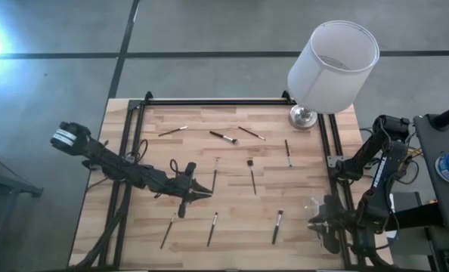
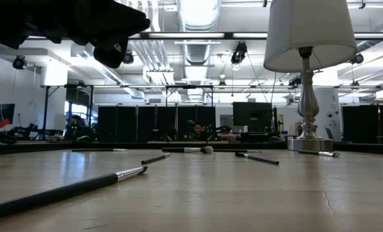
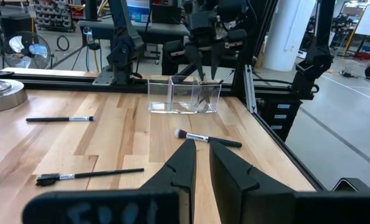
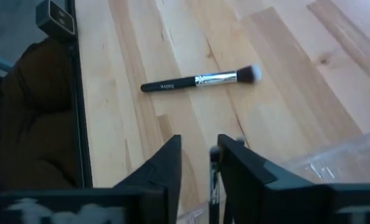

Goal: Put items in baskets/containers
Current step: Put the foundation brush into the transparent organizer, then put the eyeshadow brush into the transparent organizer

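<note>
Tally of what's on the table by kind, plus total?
Brushes lying loose: 9
Clear container: 1
Lamp: 1
Total: 11
Not counted: a thin stick at the right gripper, over the container; cannot tell if it is a brush.

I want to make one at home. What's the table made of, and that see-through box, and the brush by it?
The table looks like pale varnished wood: plank seams and grain show. The box seems clear hard plastic or acrylic, since you see through its walls. The brush looks to have a black glossy handle, a shiny metal collar and soft dark bristles with pale tips.
</note>
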You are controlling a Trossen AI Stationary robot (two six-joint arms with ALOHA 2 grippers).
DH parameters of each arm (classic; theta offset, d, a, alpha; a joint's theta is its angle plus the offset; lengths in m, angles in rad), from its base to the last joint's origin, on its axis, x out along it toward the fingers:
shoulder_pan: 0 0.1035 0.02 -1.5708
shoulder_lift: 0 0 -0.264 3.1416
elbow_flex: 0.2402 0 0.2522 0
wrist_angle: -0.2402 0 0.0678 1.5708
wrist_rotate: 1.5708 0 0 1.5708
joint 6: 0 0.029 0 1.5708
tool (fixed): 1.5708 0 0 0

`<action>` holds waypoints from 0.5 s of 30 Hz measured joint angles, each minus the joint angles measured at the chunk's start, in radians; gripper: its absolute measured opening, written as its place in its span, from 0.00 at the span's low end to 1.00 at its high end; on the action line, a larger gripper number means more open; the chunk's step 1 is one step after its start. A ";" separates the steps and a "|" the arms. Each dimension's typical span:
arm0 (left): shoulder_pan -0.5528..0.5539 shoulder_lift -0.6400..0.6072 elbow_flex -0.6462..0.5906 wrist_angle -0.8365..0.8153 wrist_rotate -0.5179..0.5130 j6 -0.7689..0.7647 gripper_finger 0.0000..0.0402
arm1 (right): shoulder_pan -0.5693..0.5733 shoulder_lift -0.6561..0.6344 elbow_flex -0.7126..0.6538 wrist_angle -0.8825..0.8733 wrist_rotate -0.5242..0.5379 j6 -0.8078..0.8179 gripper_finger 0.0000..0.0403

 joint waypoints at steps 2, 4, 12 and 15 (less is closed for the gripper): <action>0.000 0.000 0.000 -0.001 0.000 0.000 0.10 | 0.000 -0.006 0.005 0.000 -0.030 0.001 0.29; 0.000 0.000 0.000 -0.010 0.000 0.000 0.10 | -0.001 -0.010 0.019 -0.001 -0.058 0.003 0.31; 0.000 0.000 0.000 -0.066 -0.009 0.001 0.10 | -0.007 -0.014 0.183 -0.218 -0.069 -0.004 0.16; 0.000 0.000 0.000 -0.111 -0.041 -0.001 0.10 | -0.007 -0.013 0.247 -0.333 0.005 -0.031 0.07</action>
